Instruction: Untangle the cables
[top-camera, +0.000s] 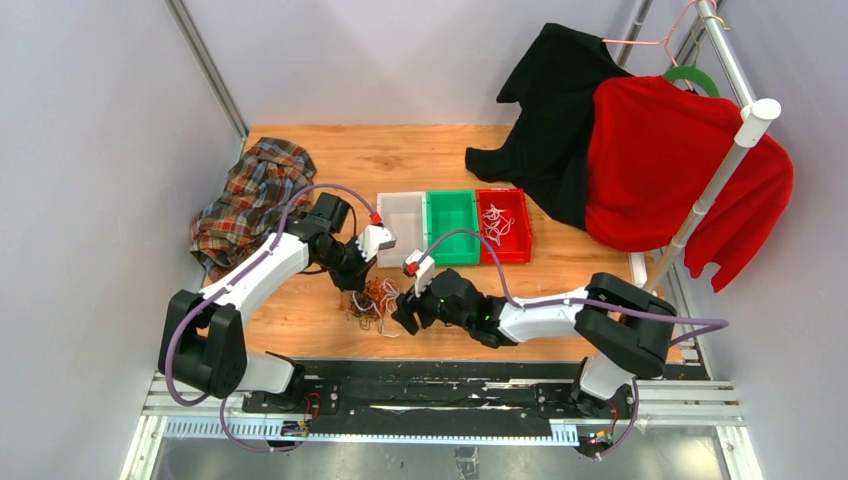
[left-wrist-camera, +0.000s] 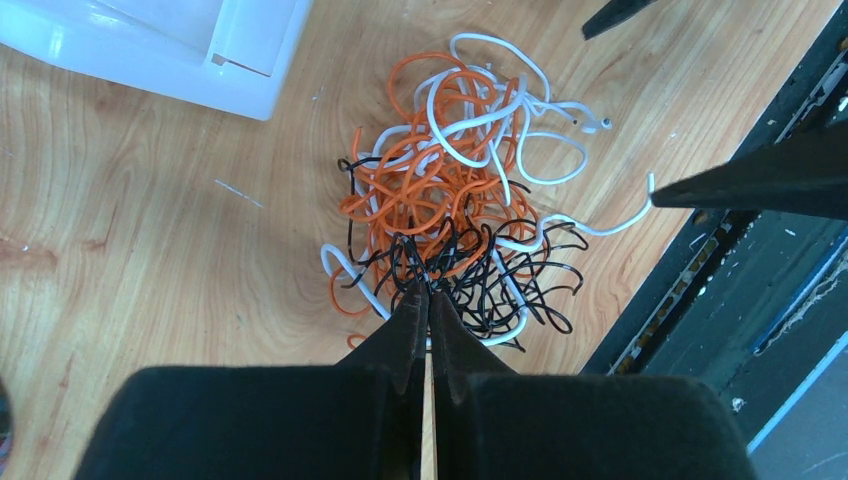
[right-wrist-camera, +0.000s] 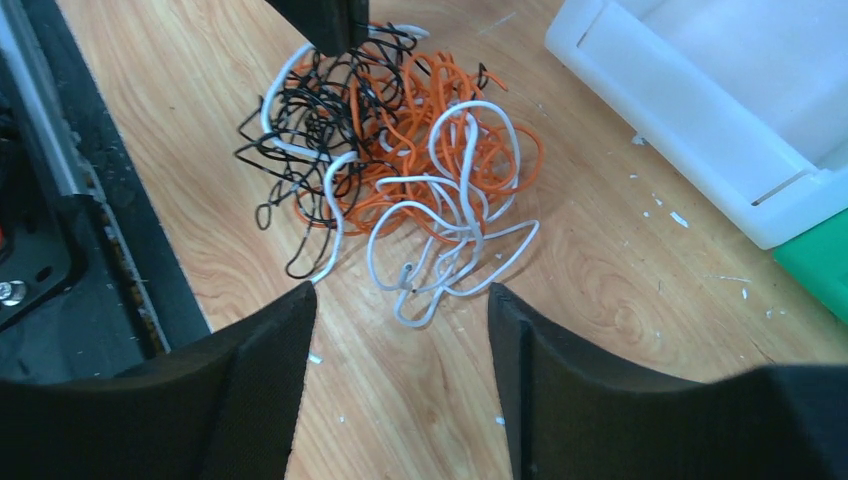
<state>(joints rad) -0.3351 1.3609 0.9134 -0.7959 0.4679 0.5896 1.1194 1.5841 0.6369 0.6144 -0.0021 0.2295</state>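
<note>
Left gripper (top-camera: 356, 287), top view: down at the left edge of the cables (top-camera: 376, 303), a black, orange and white tangle on the wooden table (top-camera: 300, 312) in front of the white bin (top-camera: 405, 215); right gripper (top-camera: 405, 320) sits just beside the tangle's right edge. Left wrist view: left gripper (left-wrist-camera: 428, 298) jaws pressed together, tips nipping black strands at the near edge of the cables (left-wrist-camera: 450, 190). Right wrist view: right gripper (right-wrist-camera: 400, 300) jaws wide apart, holding nothing; white loops of the cables (right-wrist-camera: 440, 200) lie just ahead, one white end right at a fingertip (right-wrist-camera: 298, 300).
</note>
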